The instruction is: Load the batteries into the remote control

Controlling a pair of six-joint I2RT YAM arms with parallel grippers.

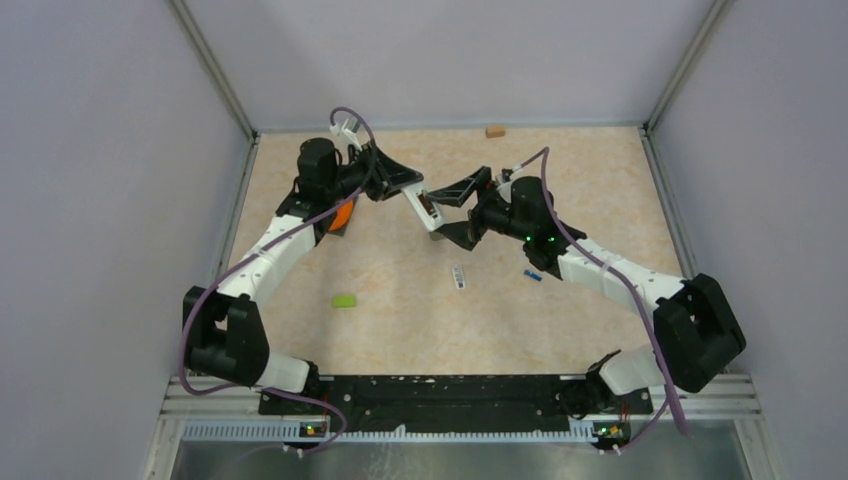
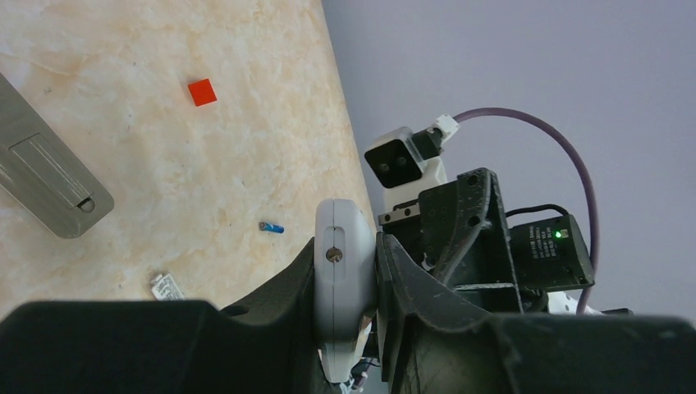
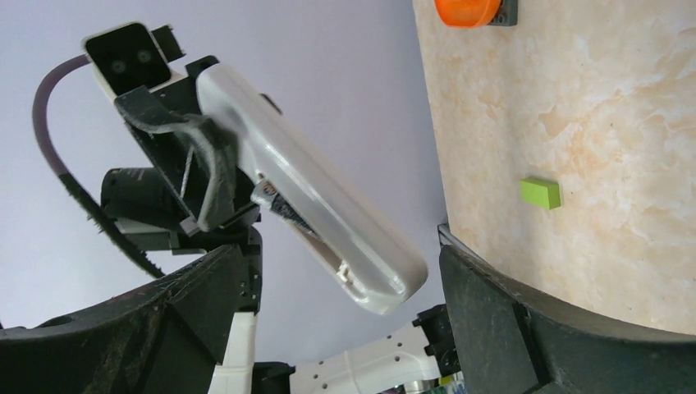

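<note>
My left gripper [image 1: 405,188] is shut on the white remote control [image 1: 428,210] and holds it off the table. In the left wrist view the remote [image 2: 343,230] stands edge-on, pinched between both fingers of that gripper [image 2: 345,271]. In the right wrist view the remote [image 3: 328,213] slants down with its compartment open, and a dark battery [image 3: 275,205] lies in it. My right gripper [image 3: 343,250] is open wide, its fingers on either side of the remote's lower end without touching it. A blue battery [image 1: 532,276] lies on the table.
On the table lie a small white piece [image 1: 459,277], a green block [image 1: 344,301], an orange object [image 1: 342,215] under the left arm and a brown block [image 1: 494,131] at the back wall. The left wrist view also shows a red block [image 2: 202,92] and a grey flat cover [image 2: 49,185].
</note>
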